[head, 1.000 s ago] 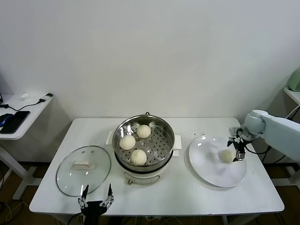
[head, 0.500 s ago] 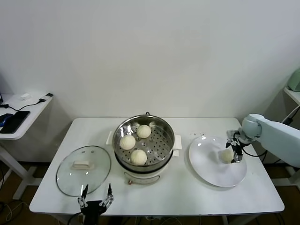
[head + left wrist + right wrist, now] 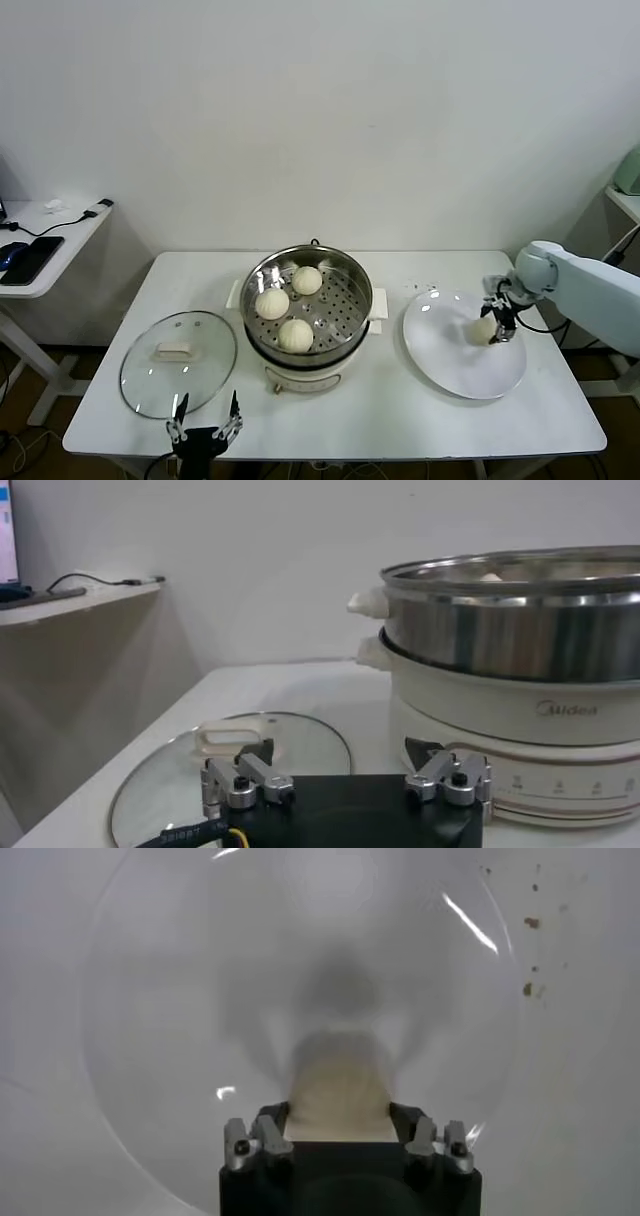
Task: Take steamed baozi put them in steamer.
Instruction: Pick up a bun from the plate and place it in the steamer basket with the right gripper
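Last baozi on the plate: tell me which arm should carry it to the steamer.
Right. The right gripper is already around the baozi on the plate. The left gripper sits open at the table's front edge, left of the steamer.

Glass lid [image 3: 178, 363] flat on white table [image 3: 380, 410]; white plate [image 3: 450, 360] right; phone [image 3: 30, 260] on side shelf.

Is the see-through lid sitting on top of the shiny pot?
No, the glass lid lies flat on the table to the left of the steamer, whose top is uncovered.
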### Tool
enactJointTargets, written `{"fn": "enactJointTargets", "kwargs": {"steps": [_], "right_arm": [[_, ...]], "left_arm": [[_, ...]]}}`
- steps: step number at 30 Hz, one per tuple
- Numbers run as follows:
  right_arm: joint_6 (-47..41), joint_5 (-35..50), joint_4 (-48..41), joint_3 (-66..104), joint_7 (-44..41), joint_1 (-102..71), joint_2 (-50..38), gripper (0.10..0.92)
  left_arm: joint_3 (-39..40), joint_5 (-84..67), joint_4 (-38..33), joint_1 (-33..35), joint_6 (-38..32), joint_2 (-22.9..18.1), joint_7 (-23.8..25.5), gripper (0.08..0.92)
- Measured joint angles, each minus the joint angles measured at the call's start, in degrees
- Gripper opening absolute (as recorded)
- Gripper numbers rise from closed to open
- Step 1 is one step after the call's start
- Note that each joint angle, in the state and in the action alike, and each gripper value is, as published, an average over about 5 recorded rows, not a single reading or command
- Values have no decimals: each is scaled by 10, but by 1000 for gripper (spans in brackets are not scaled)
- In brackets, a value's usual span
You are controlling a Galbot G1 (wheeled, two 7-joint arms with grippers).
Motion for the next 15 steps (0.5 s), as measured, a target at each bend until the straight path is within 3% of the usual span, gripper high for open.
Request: {"fn": "enactJointTargets", "kwargs": {"steps": [7, 15], "right_arm": [[-3, 43, 27, -60, -8, 74, 2, 679], [-17, 161, 95, -205, -7, 247, 30, 679]], "left_arm": [[2, 0, -5, -1, 4, -1, 0, 823], [6, 0, -14, -1, 7, -1, 0, 823]]}}
